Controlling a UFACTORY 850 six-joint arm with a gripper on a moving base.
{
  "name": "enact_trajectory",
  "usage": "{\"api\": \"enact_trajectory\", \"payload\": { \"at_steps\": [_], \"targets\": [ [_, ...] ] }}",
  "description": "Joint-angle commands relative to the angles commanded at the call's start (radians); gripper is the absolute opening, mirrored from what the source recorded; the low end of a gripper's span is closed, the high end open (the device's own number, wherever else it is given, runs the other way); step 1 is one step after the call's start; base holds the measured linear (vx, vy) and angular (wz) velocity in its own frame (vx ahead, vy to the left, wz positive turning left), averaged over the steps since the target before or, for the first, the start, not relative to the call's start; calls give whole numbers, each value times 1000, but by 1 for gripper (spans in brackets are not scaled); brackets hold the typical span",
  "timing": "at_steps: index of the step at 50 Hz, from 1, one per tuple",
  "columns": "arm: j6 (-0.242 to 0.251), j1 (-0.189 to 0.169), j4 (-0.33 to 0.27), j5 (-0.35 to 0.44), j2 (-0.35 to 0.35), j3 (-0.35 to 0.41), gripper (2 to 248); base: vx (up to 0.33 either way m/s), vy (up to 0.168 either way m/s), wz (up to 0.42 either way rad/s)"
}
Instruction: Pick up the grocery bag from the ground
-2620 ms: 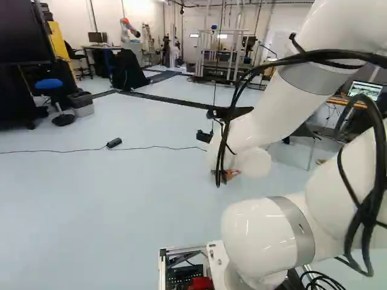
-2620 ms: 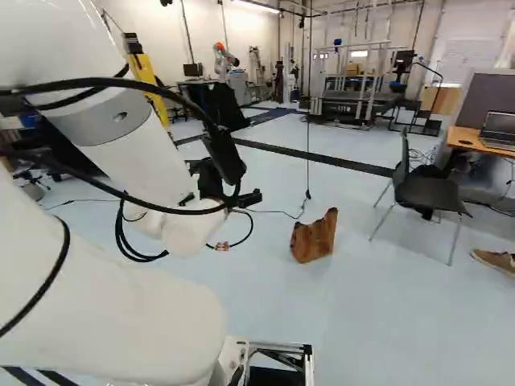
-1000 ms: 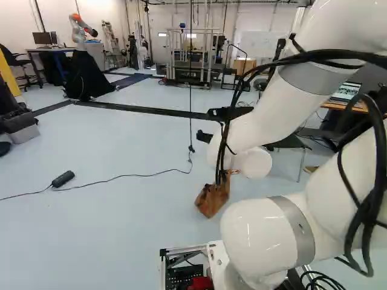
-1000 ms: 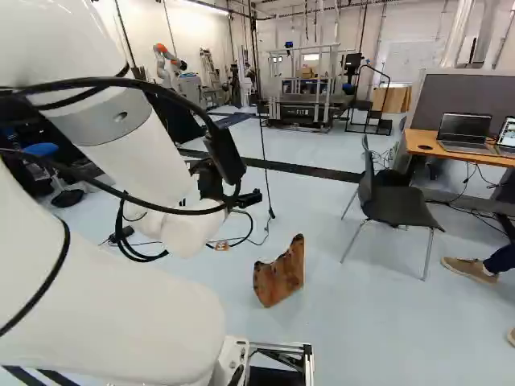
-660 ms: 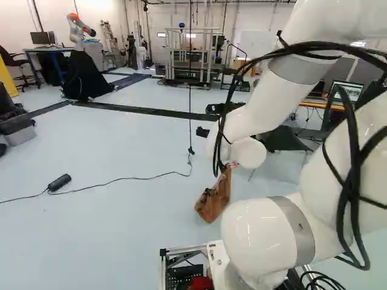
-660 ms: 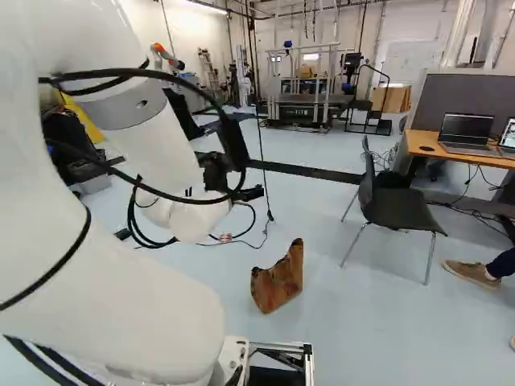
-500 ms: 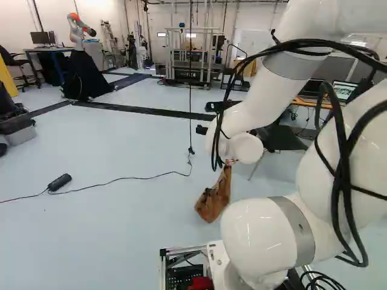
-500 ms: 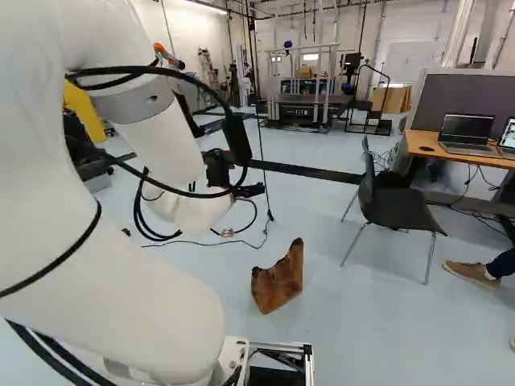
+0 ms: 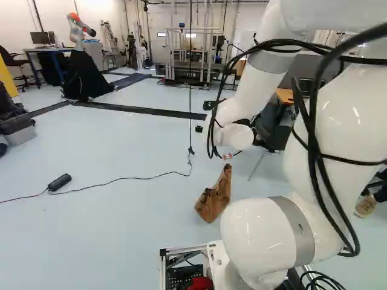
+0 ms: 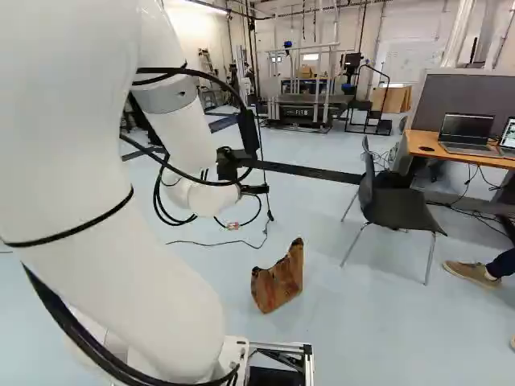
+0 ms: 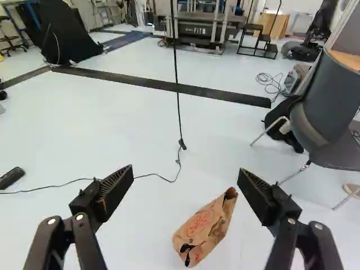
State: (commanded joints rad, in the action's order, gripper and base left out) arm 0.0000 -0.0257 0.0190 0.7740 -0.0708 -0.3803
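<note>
My gripper (image 10: 233,226) hangs above the floor, small and partly hidden behind its wrist in the right base view. Its two fingers stand wide apart in the wrist view, and the gripper (image 11: 185,172) is open with nothing between its pads. The brown paper grocery bag (image 10: 278,278) rests on the pale floor, crumpled and leaning, nearer the base than the gripper. From the wrist, the bag (image 11: 206,226) shows below and beyond the fingers, within the gap between them but closer to one side, touched by neither. The left base view has the bag (image 9: 214,197) beside the arm's lower joint.
A dark chair (image 10: 396,207) stands beyond the bag, near a wooden desk (image 10: 426,145) with laptops. A thin cable (image 9: 139,177) with a black block (image 9: 60,182) crosses the floor, joined to a hanging cord. Another robot (image 9: 79,25) stands far back.
Early on, the base has turned and moved, shifting the whole scene. Since then the arm has reached forward and come down slightly. The bag stays on the floor.
</note>
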Motion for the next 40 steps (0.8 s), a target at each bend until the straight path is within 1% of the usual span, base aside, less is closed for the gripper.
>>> {"api": "enact_trajectory", "payload": {
  "at_steps": [15, 40],
  "targets": [
    [0, -6, 32, -89, -122, -92, 247, 0, 0, 0],
    [0, -15, 99, -237, -295, -227, 247, 0, 0, 0]
  ]
}}
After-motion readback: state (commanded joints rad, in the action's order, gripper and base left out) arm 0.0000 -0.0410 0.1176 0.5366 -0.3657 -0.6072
